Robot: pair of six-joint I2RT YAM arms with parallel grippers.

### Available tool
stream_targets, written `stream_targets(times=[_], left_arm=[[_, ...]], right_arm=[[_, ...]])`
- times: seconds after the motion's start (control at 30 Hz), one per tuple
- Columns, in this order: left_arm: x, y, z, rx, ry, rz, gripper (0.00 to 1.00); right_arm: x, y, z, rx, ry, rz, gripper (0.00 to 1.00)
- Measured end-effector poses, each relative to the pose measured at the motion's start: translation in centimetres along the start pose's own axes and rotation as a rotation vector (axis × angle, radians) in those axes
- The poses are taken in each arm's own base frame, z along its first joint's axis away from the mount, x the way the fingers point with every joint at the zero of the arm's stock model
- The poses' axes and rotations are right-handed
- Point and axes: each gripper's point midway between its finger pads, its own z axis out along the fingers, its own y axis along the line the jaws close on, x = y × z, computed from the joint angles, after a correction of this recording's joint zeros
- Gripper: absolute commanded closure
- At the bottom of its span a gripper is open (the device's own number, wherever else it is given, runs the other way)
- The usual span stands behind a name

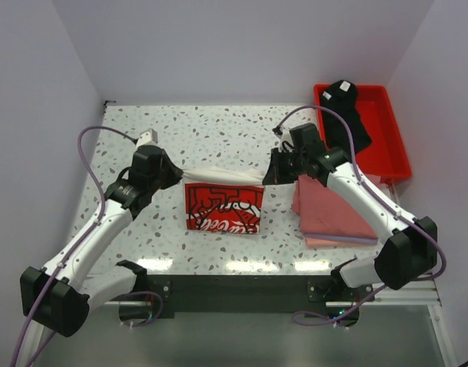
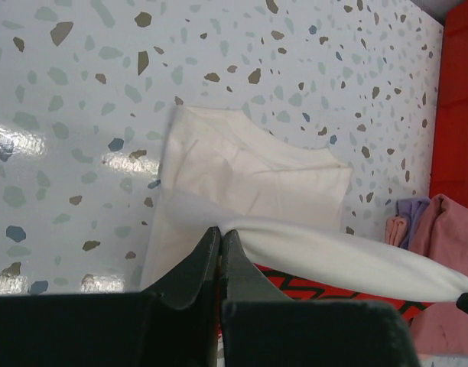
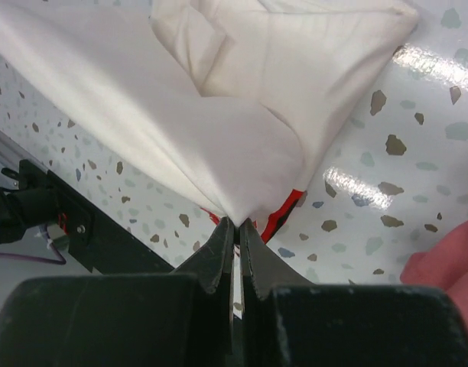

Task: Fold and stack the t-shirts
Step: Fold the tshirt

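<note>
The white t-shirt with the red Coca-Cola print (image 1: 222, 206) hangs stretched between my two grippers, its upper edge taut and the print facing up toward the near side. My left gripper (image 1: 177, 174) is shut on the shirt's left corner (image 2: 220, 232). At the right corner (image 3: 235, 222), my right gripper (image 1: 268, 177) is shut on the cloth as well. White fabric (image 2: 249, 176) lies partly on the table beyond the left fingers. Folded pink t-shirts (image 1: 333, 210) are stacked on the right under the right arm. A black t-shirt (image 1: 349, 115) lies in the red tray.
The red plastic tray (image 1: 394, 145) stands at the back right corner against the wall. White walls close the table on three sides. The speckled tabletop (image 1: 219, 130) stretches behind the held shirt. The arms' black base rail (image 1: 234, 287) runs along the near edge.
</note>
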Motion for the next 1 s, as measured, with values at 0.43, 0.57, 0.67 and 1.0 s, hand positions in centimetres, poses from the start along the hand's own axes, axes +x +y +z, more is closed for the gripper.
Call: stream_targets(times=[0.43, 0.57, 0.67, 1.0], left_arm=[[0.3, 2.0, 7.5, -0.121, 0.032, 0.000, 1.00], [0.4, 2.2, 9.4, -0.134, 0.047, 0.015, 1.00], [0.7, 2.5, 10.7, -0.144, 0.059, 0.017, 1.00], [1.3, 2.7, 14.1, -0.145, 0.102, 0.040, 0.76]], right_arm=[[-2.8, -3.4, 6.0, 0.056, 0.016, 0.054, 1.00], [-3.2, -4.5, 7.3, 0.083, 0.022, 0.070, 1.00], [-3.8, -5.3, 8.3, 0.101, 0.022, 0.080, 1.00], [-4.2, -8.4, 11.7, 0.163, 0.057, 0.118, 0.89]])
